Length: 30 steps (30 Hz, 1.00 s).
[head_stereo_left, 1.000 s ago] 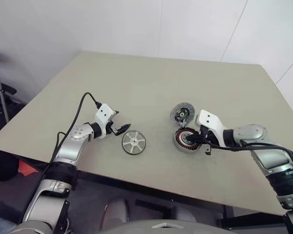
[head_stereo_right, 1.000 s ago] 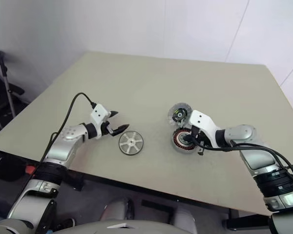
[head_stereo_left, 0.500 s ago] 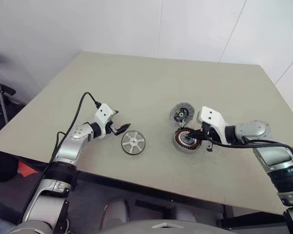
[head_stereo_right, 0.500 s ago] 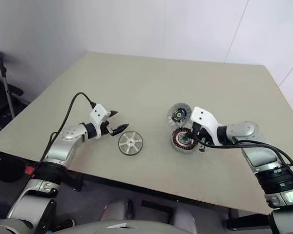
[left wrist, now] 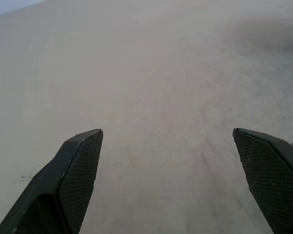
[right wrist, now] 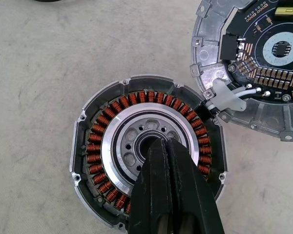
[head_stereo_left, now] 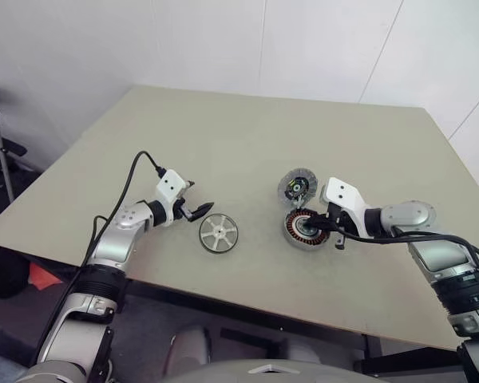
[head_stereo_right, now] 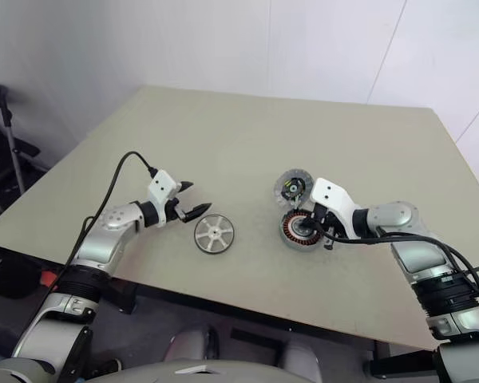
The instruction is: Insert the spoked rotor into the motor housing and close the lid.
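Motor housing: the round grey metal cup (right wrist: 149, 183) sits open on the beige table (head_stereo_left: 223, 136), toward the robot's right. Inside it runs a ring of reddish-copper windings (right wrist: 100, 146) around a bright metal ring and a grey hub with small holes. No rotor is in it.

Lid: the round grey disc (right wrist: 256, 68) lies flat just beside the housing on its far side, inner face up, showing a dark circuit board with a pale ring. It meets the housing at one edge, where a white clip and thin wires (right wrist: 227, 95) cross between the two.

Spoked rotor: the silver wheel (head_stereo_left: 218, 233) lies flat on the table, well apart from the housing, toward the robot's left and near the table's front edge.

Right gripper: (right wrist: 167, 146) its two black fingers are pressed together with nothing between them, the tips over the housing's central hub. Whether they touch the hub cannot be told.

Left gripper: (head_stereo_left: 198, 211) fingers spread wide and empty, just beside the rotor on its left and apart from it.
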Motion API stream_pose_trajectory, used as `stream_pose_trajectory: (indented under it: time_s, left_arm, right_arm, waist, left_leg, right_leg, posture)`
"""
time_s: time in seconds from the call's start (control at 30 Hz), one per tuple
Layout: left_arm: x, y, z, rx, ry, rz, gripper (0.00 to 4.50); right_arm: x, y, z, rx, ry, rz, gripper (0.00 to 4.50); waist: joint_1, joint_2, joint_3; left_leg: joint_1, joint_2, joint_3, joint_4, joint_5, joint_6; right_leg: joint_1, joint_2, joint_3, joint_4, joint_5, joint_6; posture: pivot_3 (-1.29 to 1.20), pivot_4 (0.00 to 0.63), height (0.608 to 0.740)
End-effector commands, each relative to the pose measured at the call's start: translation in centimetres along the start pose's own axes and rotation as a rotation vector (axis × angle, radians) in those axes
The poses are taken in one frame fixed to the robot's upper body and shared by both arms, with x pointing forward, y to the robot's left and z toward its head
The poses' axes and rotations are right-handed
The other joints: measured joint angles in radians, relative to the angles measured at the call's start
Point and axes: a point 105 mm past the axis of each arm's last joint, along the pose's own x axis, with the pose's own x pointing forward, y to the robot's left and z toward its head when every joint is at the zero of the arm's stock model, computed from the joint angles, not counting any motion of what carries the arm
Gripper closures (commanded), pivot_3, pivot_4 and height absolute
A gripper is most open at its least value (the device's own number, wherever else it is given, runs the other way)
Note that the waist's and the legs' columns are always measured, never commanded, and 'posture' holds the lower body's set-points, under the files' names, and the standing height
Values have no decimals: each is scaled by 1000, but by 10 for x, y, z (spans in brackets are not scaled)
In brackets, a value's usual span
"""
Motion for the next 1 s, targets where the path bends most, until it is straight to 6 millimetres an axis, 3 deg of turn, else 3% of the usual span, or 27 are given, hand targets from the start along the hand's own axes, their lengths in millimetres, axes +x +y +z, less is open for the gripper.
stream_pose_trajectory:
  time_s: [0.03, 0.17, 0.27, 0.5, 0.73, 1.0]
  left_arm:
    - [-1, 4, 12, 37, -33, 12, 0]
    - [0, 3, 12, 37, -34, 10, 0]
    - [0, 3, 12, 36, -34, 8, 0]
    - [0, 3, 12, 33, -33, 9, 0]
    - [0, 5, 12, 37, -32, 17, 0]
    - [-1, 7, 12, 40, -32, 22, 0]
  right_arm:
    - [-6, -3, 8, -22, -11, -9, 4470]
    - [-17, -11, 31, -65, -69, -43, 4470]
    - [-21, -13, 38, -84, -77, -52, 4470]
    - [-18, -9, 32, -66, -58, -38, 4470]
    - [2, 2, -6, 19, 32, -1, 4470]
    - [-8, -8, 14, -21, -29, -36, 4470]
  waist:
    - [0, 0, 0]
    - [0, 0, 0]
    - [0, 0, 0]
    - [1, 0, 0]
    - [0, 0, 0]
    - [0, 0, 0]
  left_leg:
    - [0, 0, 0, 0, 0, 0]
    - [-1, 0, 0, 0, 0, 0]
    - [-4, 0, 0, 0, 0, 0]
    - [-7, 0, 0, 0, 0, 0]
    - [-7, 0, 0, 0, 0, 0]
    - [-3, 0, 0, 0, 0, 0]
  right_leg:
    - [0, 0, 0, 0, 0, 0]
    - [-1, 0, 0, 0, 2, -4]
    - [-4, 0, 0, 0, 2, -4]
    - [-7, 0, 0, 0, 2, -4]
    - [-6, 0, 0, 0, 2, -4]
    - [-3, 0, 0, 0, 2, -4]
  posture:
    - [0, 0, 740]
    - [0, 0, 740]
    - [0, 0, 740]
    - [0, 0, 740]
    - [0, 0, 740]
    - [0, 0, 740]
